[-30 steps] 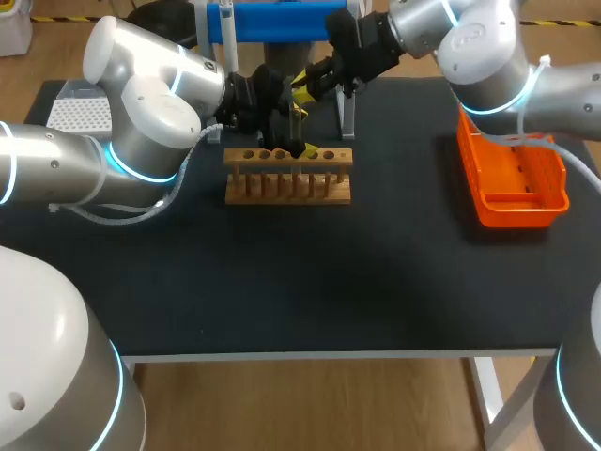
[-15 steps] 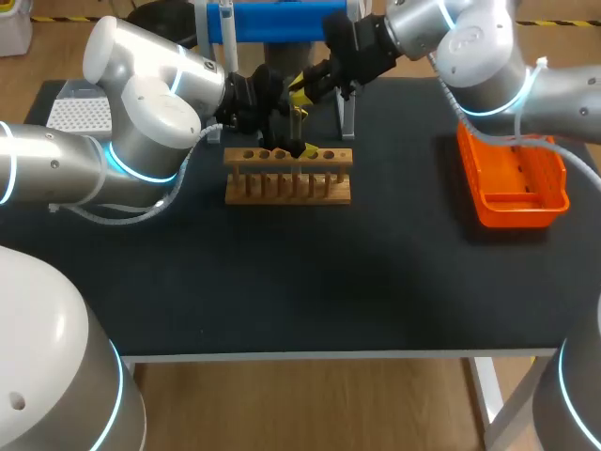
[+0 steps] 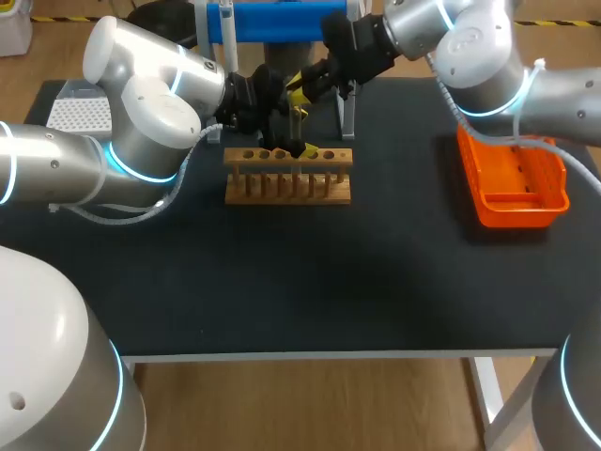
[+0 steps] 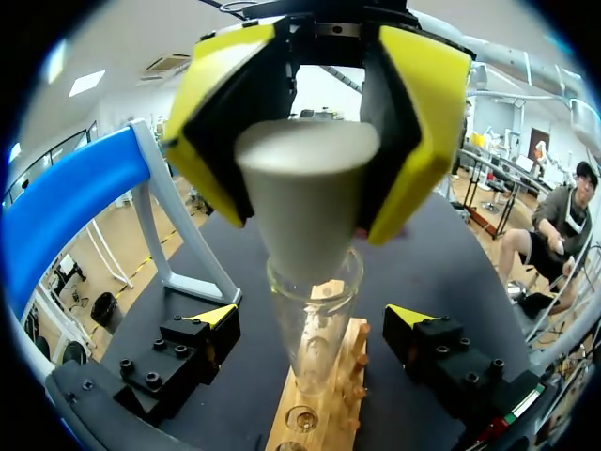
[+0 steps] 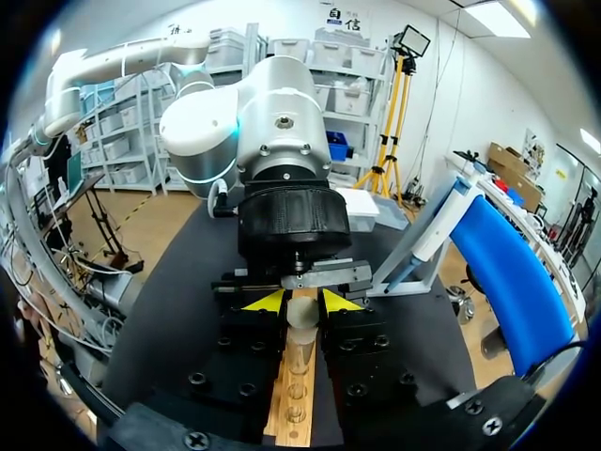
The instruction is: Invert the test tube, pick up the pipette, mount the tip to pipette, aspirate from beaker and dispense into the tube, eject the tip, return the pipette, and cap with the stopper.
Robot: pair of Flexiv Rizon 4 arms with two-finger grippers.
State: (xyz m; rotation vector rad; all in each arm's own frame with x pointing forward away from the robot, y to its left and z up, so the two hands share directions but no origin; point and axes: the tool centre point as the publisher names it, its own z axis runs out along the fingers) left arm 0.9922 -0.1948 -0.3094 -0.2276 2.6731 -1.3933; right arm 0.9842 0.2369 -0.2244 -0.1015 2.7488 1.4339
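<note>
**Last step: stopper at the tube's mouth**

On the desk [image 3: 310, 272] the rack [image 3: 288, 178] carries the upright tube [image 4: 315, 319]. Neither gripper holds a pipette, so I judge that the filling steps are done and only the capping is left. I cannot tell if there is liquid in the tube.

The right gripper [image 4: 319, 160] is closed on the stopper [image 4: 305, 202] directly over the tube. The narrow end is at the mouth, but I cannot tell if it has entered. Lower down, the left gripper is open, with one finger on each side of the tube, not touching it.
</note>
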